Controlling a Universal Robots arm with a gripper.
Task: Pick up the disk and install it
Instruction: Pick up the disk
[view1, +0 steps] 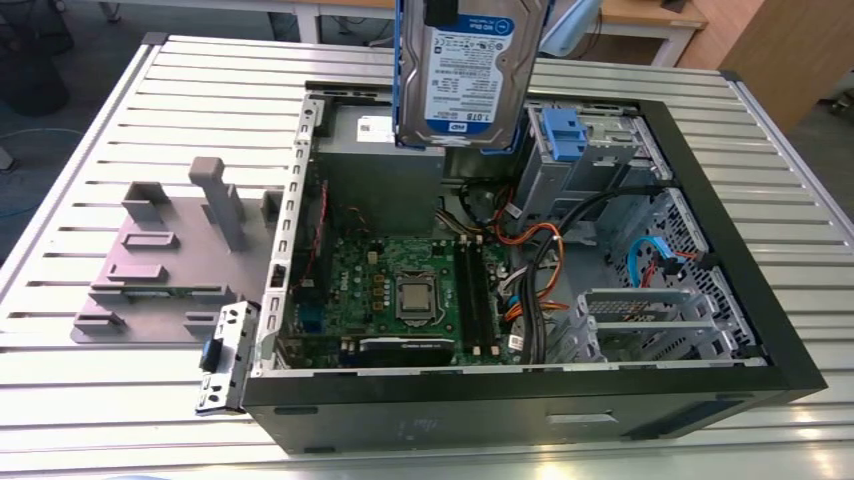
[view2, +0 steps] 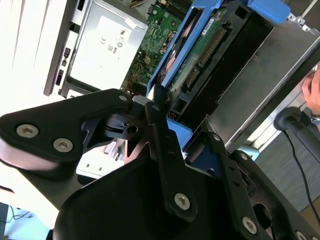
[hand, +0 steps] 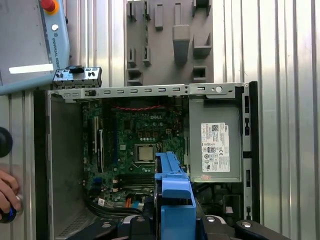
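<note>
You are looking down into the open computer case (hand: 50, 165), where the disk (hand: 175, 200) is hanging edge-on over the motherboard (hand: 135, 140), its blue rail facing you. The grey power supply box (hand: 215, 140) is sitting just beside the board. A hand (hand: 7, 192) is showing outside the case wall.

We find the computer case (view1: 534, 402) on the table (view1: 200, 90), the fixture plate (view1: 134, 272) beside it at the exterior view's left. The disk (view1: 470, 80) hangs above the case's far end.
</note>
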